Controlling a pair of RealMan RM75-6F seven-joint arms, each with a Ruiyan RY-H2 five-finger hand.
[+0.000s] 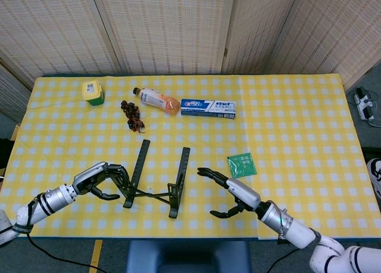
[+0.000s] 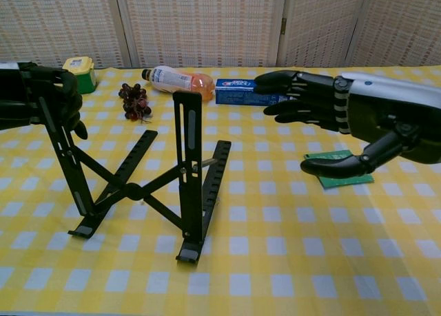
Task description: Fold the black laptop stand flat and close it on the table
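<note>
Orange-filled bottle (image 1: 156, 100) lies beside a green jar (image 1: 93, 92).

A staged test room, not a lived-in home: woven folding screens (image 1: 172, 29) wall off the tabletop (image 1: 297, 124), covered in yellow checked cloth. Beyond the fingers (image 1: 119, 176) lie unrelated household goods: toothpaste box (image 1: 208, 108), drink bottle (image 1: 156, 100), grapes (image 1: 132, 116).

The black folding metal laptop stand (image 1: 156, 181) stood on the yellow checked bench (image 1: 297, 118) between both robot hands. Behind it lay a clear plastic bottle (image 1: 156, 100), with a blue cardboard toothpaste box (image 1: 208, 108) to its right.
</note>
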